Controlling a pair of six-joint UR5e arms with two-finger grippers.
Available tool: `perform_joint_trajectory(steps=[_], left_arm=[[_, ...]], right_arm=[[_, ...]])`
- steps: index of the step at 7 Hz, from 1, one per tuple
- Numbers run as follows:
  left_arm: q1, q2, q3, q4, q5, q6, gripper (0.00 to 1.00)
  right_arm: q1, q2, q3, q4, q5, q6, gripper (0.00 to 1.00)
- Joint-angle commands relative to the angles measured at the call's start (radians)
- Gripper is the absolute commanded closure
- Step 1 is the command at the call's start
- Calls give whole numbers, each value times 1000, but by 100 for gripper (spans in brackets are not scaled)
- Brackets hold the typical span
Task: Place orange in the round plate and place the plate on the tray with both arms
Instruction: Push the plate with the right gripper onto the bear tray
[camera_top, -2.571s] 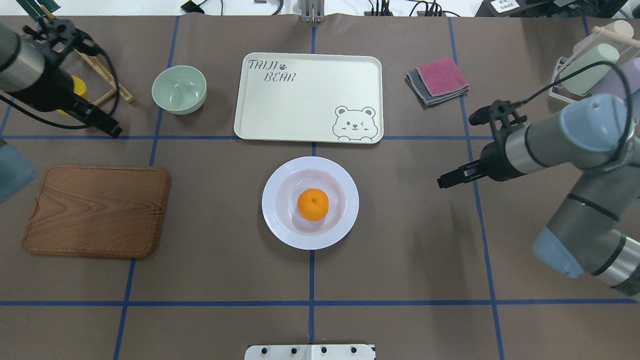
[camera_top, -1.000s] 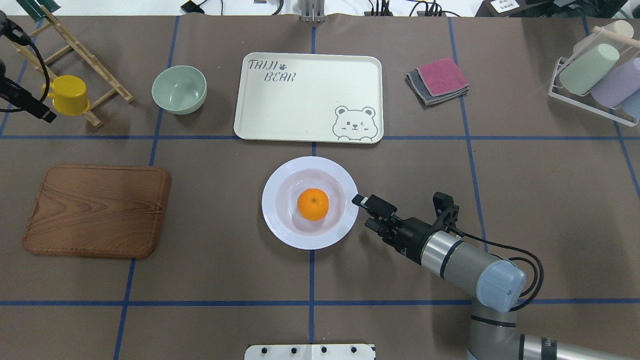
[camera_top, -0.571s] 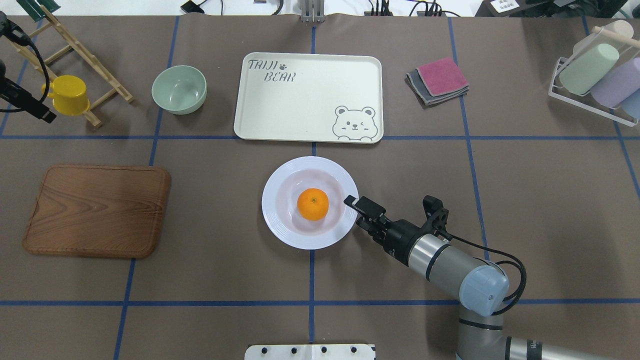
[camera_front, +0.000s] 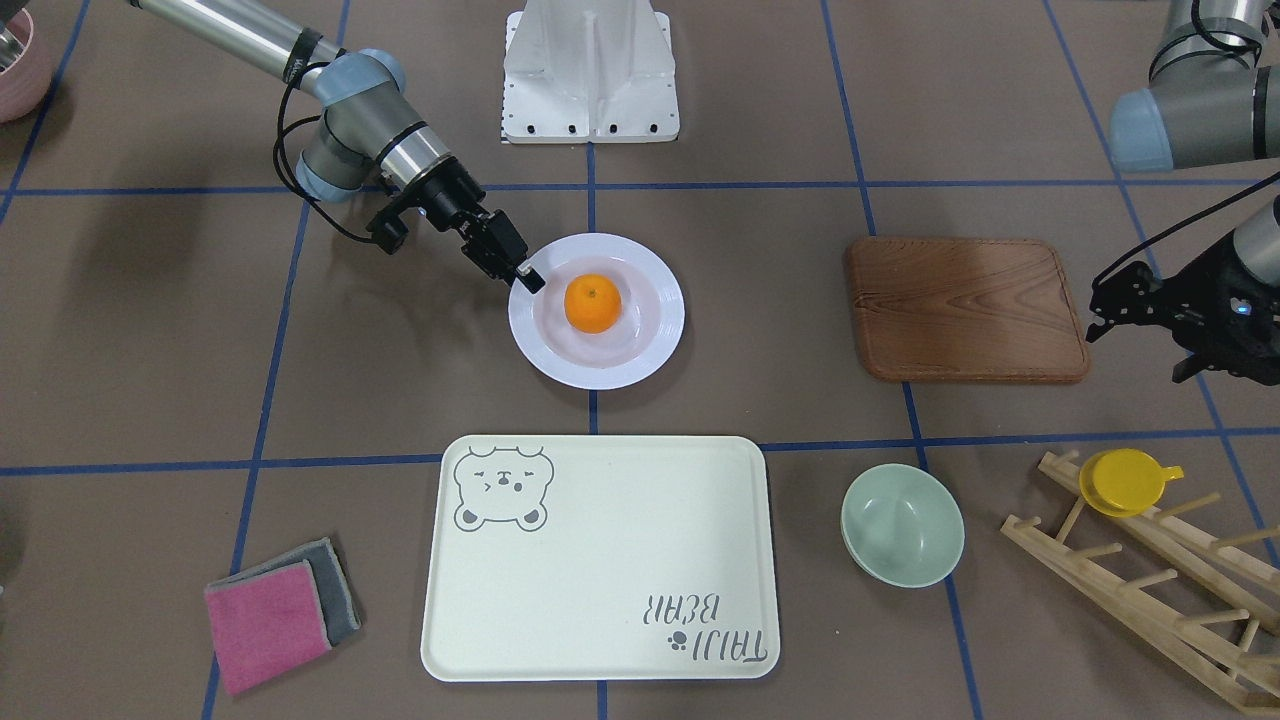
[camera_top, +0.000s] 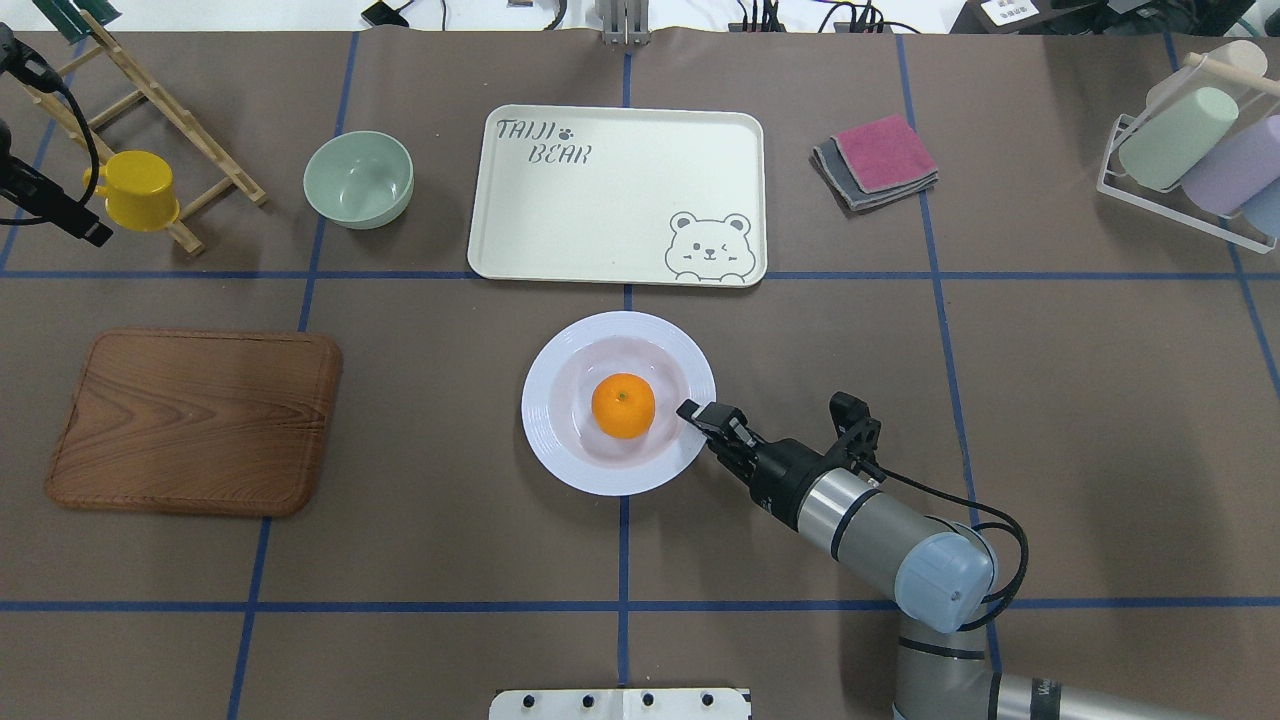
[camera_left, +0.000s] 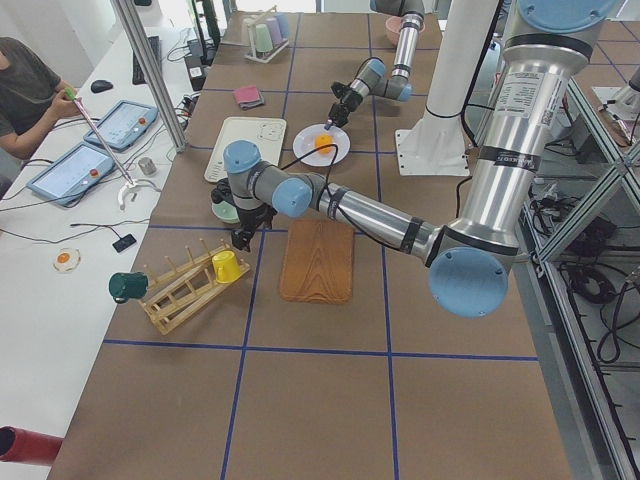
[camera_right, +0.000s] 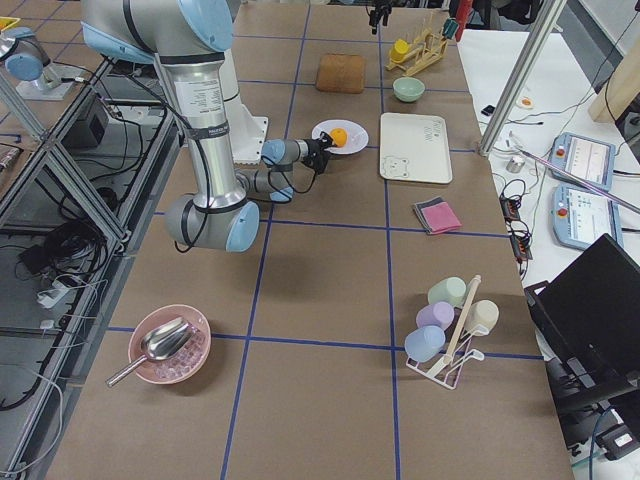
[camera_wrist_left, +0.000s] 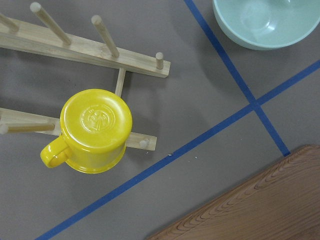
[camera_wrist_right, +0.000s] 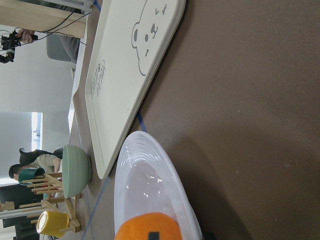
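Observation:
The orange (camera_top: 623, 405) lies in the sunken centre of the white round plate (camera_top: 560, 455), which stands on the table just in front of the cream tray (camera_top: 600, 210). My right gripper (camera_top: 693, 414) is at the plate's right rim, low and closing, one finger over the rim and one outside it. The right wrist view shows the plate's rim (camera_wrist_right: 150, 160) and the orange (camera_wrist_right: 147, 227) close up, with the tray (camera_wrist_right: 125, 75) beyond. My left gripper (camera_front: 1138, 350) hangs open at the table's far left, beside the yellow cup (camera_top: 140, 190), holding nothing.
A brown wooden board (camera_top: 195, 422) lies left of the plate. A pale green bowl (camera_top: 359, 178) stands left of the tray and folded cloths (camera_top: 880, 160) to its right. A wooden rack (camera_top: 150, 90) holds the yellow cup. A cup stand (camera_top: 1190, 150) is at the far right.
My right arm swung down from the right and slid its gripper onto the plate's right rim; the plate shifted slightly left. The left arm drew back to the far left edge.

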Motion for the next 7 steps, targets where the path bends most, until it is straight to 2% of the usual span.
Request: perform_joint_trajectory(steps=[1, 3, 5, 6, 7], left_arm=[[0, -1, 0, 0, 0, 0, 0], [0, -1, -2, 0, 0, 0, 0], [0, -3, -3, 0, -2, -5, 0], [0, -1, -6, -3, -2, -6, 0], [-2, 7, -12, -12, -3, -9, 0]], right_arm=[[-1, 2, 8, 4, -1, -1, 100], [19, 2, 66, 6, -17, -1, 100], [47, 17, 94, 1, -94, -3, 100], [85, 64, 69, -6, -106, 0, 100], [115, 129, -16, -9, -113, 2, 100]])
